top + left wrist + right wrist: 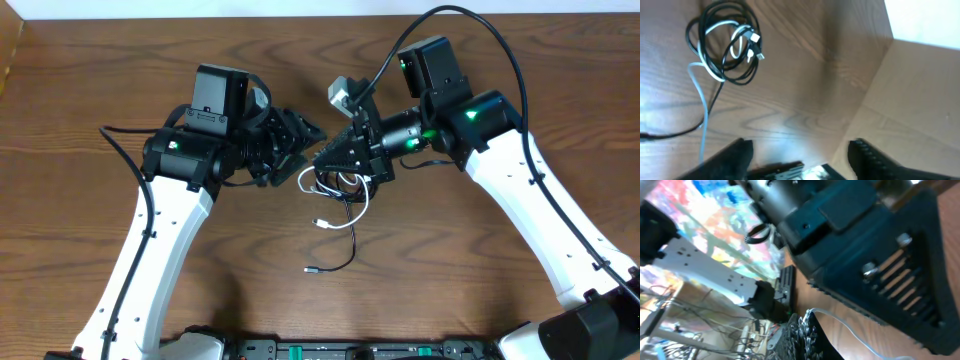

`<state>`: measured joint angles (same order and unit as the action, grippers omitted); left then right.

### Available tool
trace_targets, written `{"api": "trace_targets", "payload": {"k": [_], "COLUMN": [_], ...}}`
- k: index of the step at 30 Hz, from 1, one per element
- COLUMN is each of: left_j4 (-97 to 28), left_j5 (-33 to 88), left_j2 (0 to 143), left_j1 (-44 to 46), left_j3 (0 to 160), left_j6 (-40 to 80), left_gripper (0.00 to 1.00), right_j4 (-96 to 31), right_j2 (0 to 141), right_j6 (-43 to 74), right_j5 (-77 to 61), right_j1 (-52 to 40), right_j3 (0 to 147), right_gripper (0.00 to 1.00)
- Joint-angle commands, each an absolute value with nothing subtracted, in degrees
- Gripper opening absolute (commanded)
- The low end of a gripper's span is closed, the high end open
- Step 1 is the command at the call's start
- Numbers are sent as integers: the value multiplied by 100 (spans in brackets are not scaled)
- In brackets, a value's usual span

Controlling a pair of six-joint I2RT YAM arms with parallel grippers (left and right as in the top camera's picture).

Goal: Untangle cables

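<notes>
The cables lie in a small tangle of black and white loops at the table's middle. A white plug and a black tail trail toward the front. My right gripper sits at the tangle's left edge. In the right wrist view it is shut, with the white cable running out from its tip. My left gripper hovers just left of and behind the tangle. Seen from the left wrist, its jaws stand apart with nothing between them and the coiled cables lie well ahead.
The left arm's dark wrist housing fills most of the right wrist view, close to my right fingers. A pale tan panel borders the wooden table in the left wrist view. A black rail runs along the front edge.
</notes>
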<state>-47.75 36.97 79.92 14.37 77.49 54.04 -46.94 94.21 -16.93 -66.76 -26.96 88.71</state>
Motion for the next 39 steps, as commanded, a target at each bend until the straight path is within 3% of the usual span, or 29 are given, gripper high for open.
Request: {"api": "trace_targets", "payload": {"k": [1, 5, 6, 9, 28, 33, 39], "left_j4": [-4952, -5400, -5581, -5760, -5808, -5874, -5822], "left_j5": [2910, 1728, 1354, 1061, 1754, 1848, 2858], "left_j2": [7996, 8016, 8027, 8051, 9198, 9317, 9290], "left_j1": [1444, 1444, 1444, 1444, 1857, 1857, 1857], "left_j3": [7789, 7784, 7784, 7784, 7784, 7784, 7784], "left_j6": [5019, 5019, 5019, 5019, 5122, 3920, 2126], "left_gripper": [72, 73, 78, 79, 79, 76, 72], "right_j4": [-4569, -4401, -4405, -4410, -4333, -4563, -4604], "right_j2": [9325, 9325, 9325, 9325, 9327, 9327, 9327], "right_j6": [-1037, 517, 882, 1199, 1271, 1907, 1994], "right_j5": [-5767, -4276, -3835, -3441, -3234, -2014, -1815], "right_j1": [-2700, -2644, -2646, -2646, -2775, -2773, -2770], "right_j3": [8882, 8882, 8882, 8882, 8882, 8882, 8882], "right_gripper": [1, 1, 1, 1, 1, 1, 1]}}
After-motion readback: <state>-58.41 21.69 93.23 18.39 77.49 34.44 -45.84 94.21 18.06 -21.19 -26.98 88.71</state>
